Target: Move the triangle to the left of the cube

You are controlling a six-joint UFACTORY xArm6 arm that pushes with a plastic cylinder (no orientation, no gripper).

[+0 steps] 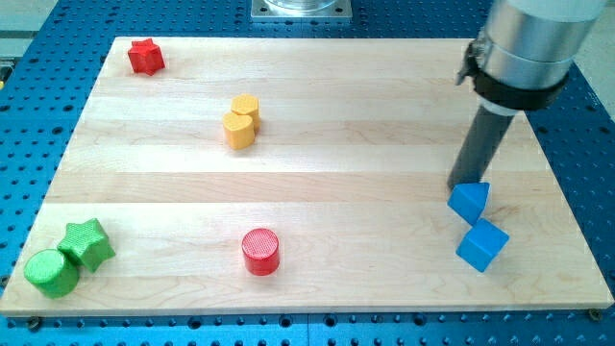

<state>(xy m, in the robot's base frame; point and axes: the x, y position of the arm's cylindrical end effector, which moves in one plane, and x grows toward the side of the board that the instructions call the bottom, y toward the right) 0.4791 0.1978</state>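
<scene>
A blue triangle lies at the view's right on the wooden board. A blue cube sits just below it and slightly right, touching or nearly touching it. My tip is at the triangle's upper left edge, touching it or very close.
A red star is at the top left. A yellow hexagon and a yellow heart lie touching, left of upper centre. A red cylinder is at bottom centre. A green star and a green cylinder touch at bottom left.
</scene>
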